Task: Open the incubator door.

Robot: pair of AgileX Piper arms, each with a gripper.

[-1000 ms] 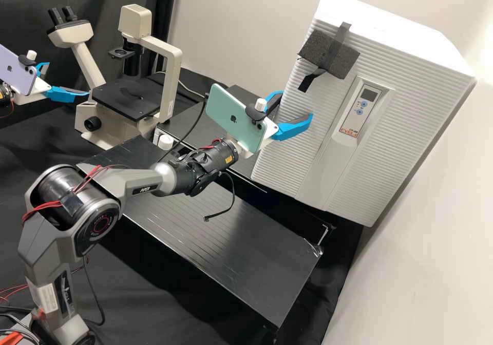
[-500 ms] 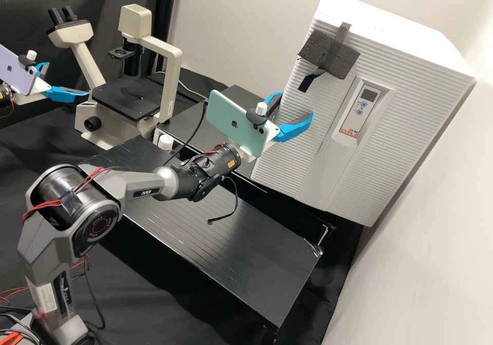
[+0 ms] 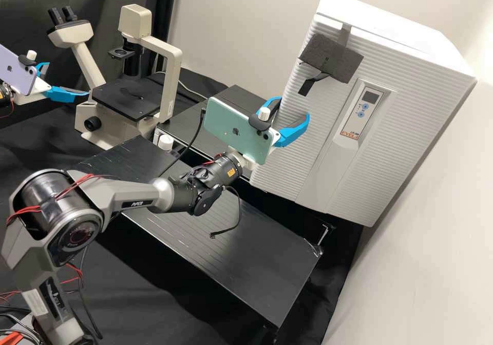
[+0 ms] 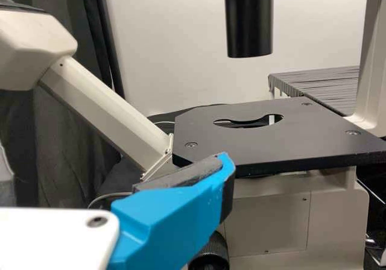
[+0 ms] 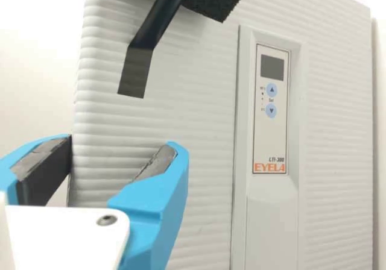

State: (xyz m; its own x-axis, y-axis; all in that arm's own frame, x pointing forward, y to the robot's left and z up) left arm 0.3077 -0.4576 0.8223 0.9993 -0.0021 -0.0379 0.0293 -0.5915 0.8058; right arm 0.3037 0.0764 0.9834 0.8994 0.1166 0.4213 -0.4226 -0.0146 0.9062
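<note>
1. Right gripper [image 3: 295,106]: spread wide at the side edge of the incubator [image 3: 390,26]; contact cannot be confirmed.
2. Door [image 3: 308,145]: on the incubator's front, judged barely ajar; the opening step is in hand, and an outward, arcing pull is called for.
3. Left gripper [image 3: 68,79]: parted, well apart from the incubator, near the microscope [image 3: 169,78].
</note>
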